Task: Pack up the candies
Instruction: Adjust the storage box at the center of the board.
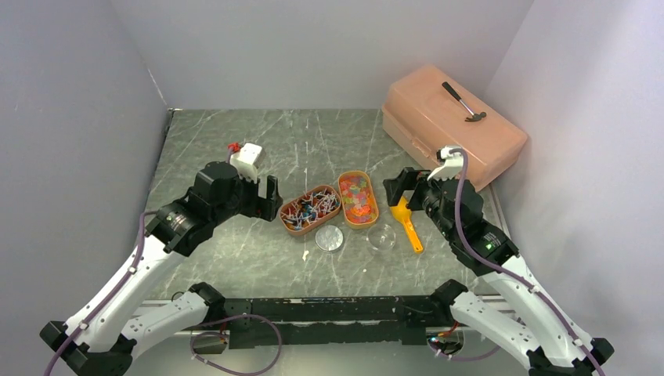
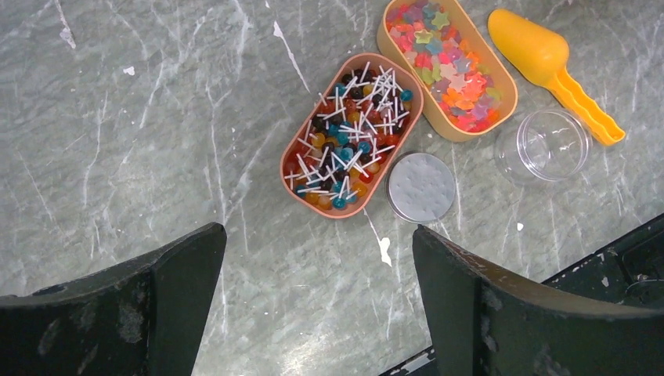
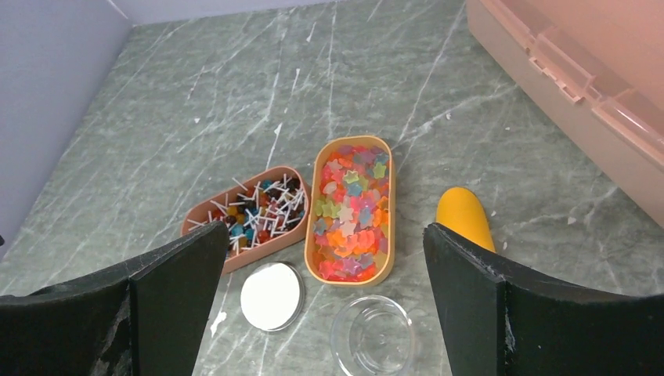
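Observation:
The candies lie in two oval trays at the table's middle. Orange, pink and yellow gummy bits (image 1: 358, 198) fill an orange tray; they also show in the left wrist view (image 2: 446, 63) and the right wrist view (image 3: 352, 215). Red, blue and orange pieces with white sticks (image 1: 310, 210) fill a pink tray (image 2: 350, 141) (image 3: 258, 215). My left gripper (image 1: 268, 199) (image 2: 317, 298) is open and empty, left of the pink tray. My right gripper (image 1: 398, 188) (image 3: 325, 266) is open and empty, right of the orange tray.
A clear round jar (image 1: 381, 236) (image 2: 546, 146) (image 3: 373, 337) stands open beside a round white lid (image 1: 330, 238) (image 2: 421, 186) (image 3: 271, 296). An orange scoop (image 1: 407, 223) (image 2: 548, 66) (image 3: 463, 215) lies under my right gripper. A pink toolbox (image 1: 454, 125) with a hammer (image 1: 464, 102) stands at the back right.

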Controlling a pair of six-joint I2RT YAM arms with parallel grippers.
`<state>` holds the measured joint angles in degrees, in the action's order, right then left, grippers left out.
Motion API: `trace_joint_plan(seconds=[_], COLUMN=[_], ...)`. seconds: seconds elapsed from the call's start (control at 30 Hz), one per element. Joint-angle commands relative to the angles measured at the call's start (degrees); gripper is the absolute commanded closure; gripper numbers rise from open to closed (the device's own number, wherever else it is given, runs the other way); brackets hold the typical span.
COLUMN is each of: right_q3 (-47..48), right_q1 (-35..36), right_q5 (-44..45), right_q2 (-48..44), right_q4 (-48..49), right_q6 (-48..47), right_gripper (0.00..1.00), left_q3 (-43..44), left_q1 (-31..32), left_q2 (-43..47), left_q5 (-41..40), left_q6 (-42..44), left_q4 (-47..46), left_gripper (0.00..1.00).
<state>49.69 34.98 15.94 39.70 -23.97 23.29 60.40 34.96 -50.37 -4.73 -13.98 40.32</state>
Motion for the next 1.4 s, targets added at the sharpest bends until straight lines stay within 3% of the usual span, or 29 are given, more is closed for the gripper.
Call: trace_joint_plan(seconds=[0.0, 0.3, 0.47, 0.8, 1.17, 1.27, 1.37], right_q3=[1.63, 3.37, 5.76, 6.08, 6.91, 6.15, 5.48], right_q1=[0.05, 0.01, 0.01, 0.08, 0.01, 0.03, 0.07], right_q5=[-1.70, -2.64, -0.68, -3.91, -5.62, -5.40, -5.21], right_q2=[0.56, 4.67, 10.91, 18.00, 24.03, 23.15, 21.73], right_q4=[-0.07, -2.71, -7.67, -6.37, -5.32, -5.28, -5.54], right_q6=[-3.24, -7.28, -6.06, -2.97, -1.82, -2.14, -2.56], right_gripper=[0.00, 0.02, 0.05, 0.12, 0.24, 0.25, 0.26], left_q3=[-0.13, -0.11, 0.08, 1.15, 3.70, 4.94, 6.74], left_q1=[0.02, -0.03, 0.01, -0.16, -7.44, -9.80, -10.89], left_q2=[1.02, -0.34, -2.90, -9.92, -19.95, -23.83, -27.63], left_q5=[-2.23, -1.62, -3.27, -4.90, 7.83, 12.07, 12.91], left_q6=[1.29, 1.10, 0.61, -1.72, -2.64, -2.60, -2.14], left_q4=[0.01, 0.05, 1.24, 3.31, -0.84, -1.42, -0.34], left_gripper=[0.05, 0.05, 0.05, 0.05, 0.05, 0.22, 0.28])
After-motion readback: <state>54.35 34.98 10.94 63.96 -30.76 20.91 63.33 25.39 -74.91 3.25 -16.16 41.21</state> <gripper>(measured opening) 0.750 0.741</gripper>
